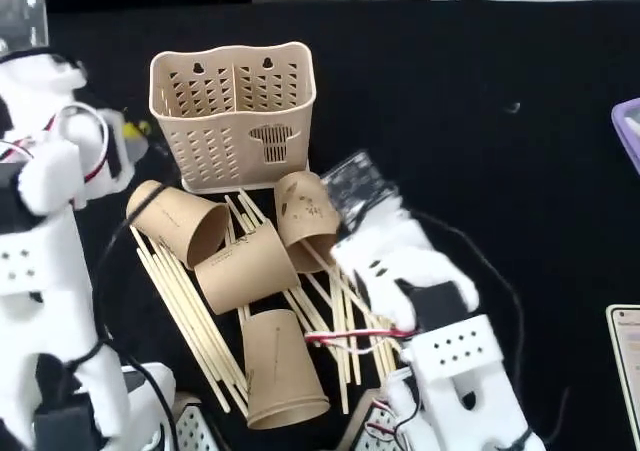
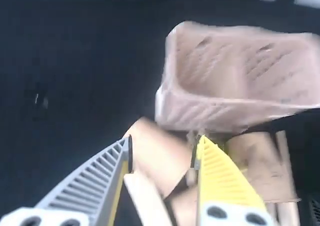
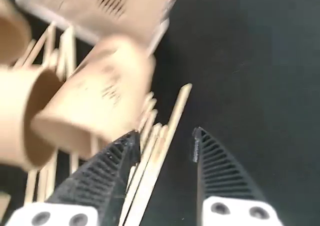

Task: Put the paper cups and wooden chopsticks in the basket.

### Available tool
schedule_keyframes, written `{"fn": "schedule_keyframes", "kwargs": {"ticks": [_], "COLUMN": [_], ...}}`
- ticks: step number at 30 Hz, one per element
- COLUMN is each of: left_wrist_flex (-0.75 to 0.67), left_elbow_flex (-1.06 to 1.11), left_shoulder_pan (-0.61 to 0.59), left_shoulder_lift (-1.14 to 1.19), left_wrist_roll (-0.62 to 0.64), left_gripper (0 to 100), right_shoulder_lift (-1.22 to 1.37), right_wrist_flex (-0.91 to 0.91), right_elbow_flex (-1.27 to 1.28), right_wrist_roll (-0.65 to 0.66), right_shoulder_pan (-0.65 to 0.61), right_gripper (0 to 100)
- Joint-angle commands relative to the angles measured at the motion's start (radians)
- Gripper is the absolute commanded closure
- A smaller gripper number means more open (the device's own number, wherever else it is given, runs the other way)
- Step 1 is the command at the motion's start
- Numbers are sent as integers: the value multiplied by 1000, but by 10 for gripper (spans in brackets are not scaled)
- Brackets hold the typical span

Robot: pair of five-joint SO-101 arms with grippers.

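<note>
The beige slotted basket [image 1: 232, 111] stands upright at the back of the black table. In front of it several paper cups lie on their sides over scattered wooden chopsticks [image 1: 195, 321]: a left cup [image 1: 180, 221], a middle cup [image 1: 245, 266], a right cup [image 1: 308, 211] and a near cup [image 1: 280, 371]. My left gripper [image 2: 161, 147] is open, its grey and yellow fingers framing a cup [image 2: 155, 158] just short of the basket [image 2: 240, 85]. My right gripper [image 3: 165, 143] is open over chopsticks [image 3: 162, 136], right beside the right cup [image 3: 95, 105]; it shows dark and blurred [image 1: 352, 186] in the high view.
The left arm's white body [image 1: 45, 271] stands along the table's left side, the right arm [image 1: 440, 351] at the front right. A purple object [image 1: 628, 126] and a card [image 1: 628, 351] lie at the right edge. Bare black table [image 1: 480, 101] lies right of the basket.
</note>
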Motion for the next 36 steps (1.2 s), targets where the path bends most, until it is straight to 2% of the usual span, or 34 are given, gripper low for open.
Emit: {"fn": "schedule_keyframes", "kwargs": {"ticks": [1,4,8,12,16,20,25,30,33,36], "left_wrist_flex": [-121,-203,-359,-583,-738,-761,-761,-760,-763,-767], "left_elbow_flex": [366,567,862,1173,1402,1537,1693,1821,1830,1830], "left_shoulder_pan": [-163,-225,-243,-245,-245,-245,-245,-245,-242,-243], "left_shoulder_lift": [-97,-210,-385,-569,-753,-934,-1148,-1339,-1338,-1326], "left_wrist_roll": [3,3,8,9,11,11,11,12,12,51], "left_gripper": [784,784,784,784,784,784,784,784,784,784], "right_shoulder_lift": [-28,-28,-25,-27,-28,-28,-28,-28,-28,-28], "right_wrist_flex": [-68,-132,-230,-281,-244,-78,117,127,110,-6], "right_elbow_flex": [61,111,179,225,182,25,-81,-79,-64,19], "right_wrist_roll": [52,80,80,77,81,77,75,5,-8,-8], "right_shoulder_pan": [-38,-41,-66,-94,-17,55,-38,-184,-244,-252], "right_gripper": [747,676,674,674,674,674,674,674,674,674]}}
